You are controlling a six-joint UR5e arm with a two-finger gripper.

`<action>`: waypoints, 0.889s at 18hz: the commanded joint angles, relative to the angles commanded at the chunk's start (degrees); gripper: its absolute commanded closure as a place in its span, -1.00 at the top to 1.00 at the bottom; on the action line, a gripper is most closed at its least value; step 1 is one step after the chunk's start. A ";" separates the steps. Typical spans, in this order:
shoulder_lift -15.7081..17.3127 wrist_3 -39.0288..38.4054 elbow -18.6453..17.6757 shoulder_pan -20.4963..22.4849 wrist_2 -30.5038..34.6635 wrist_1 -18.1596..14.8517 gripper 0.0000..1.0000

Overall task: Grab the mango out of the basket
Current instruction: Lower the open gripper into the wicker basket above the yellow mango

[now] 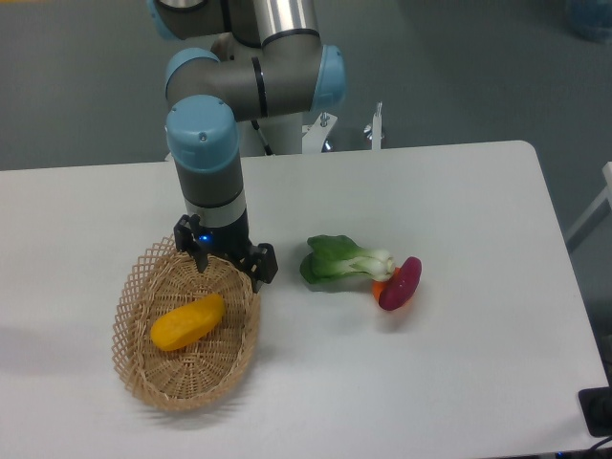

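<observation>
Just below and a bit to the near-left of my hand (228,260) sits the mango (188,321), lying flat on the floor of the basket (134,296), angled so one end points up toward the fingers. The hand hangs over the basket's far rim, not touching the fruit, fingers spread apart I'd say, with nothing held between them. Off to its right on the desk (459,201) are a bok choy (342,260) and a purple veggie (400,283), well out of the way.
</observation>
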 joint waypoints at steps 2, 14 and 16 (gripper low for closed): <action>0.00 0.00 0.00 0.00 0.00 0.09 1.00; -0.44 -5.18 -0.88 0.44 -3.69 4.73 1.00; -0.61 -5.54 -1.67 0.35 -3.69 7.11 1.00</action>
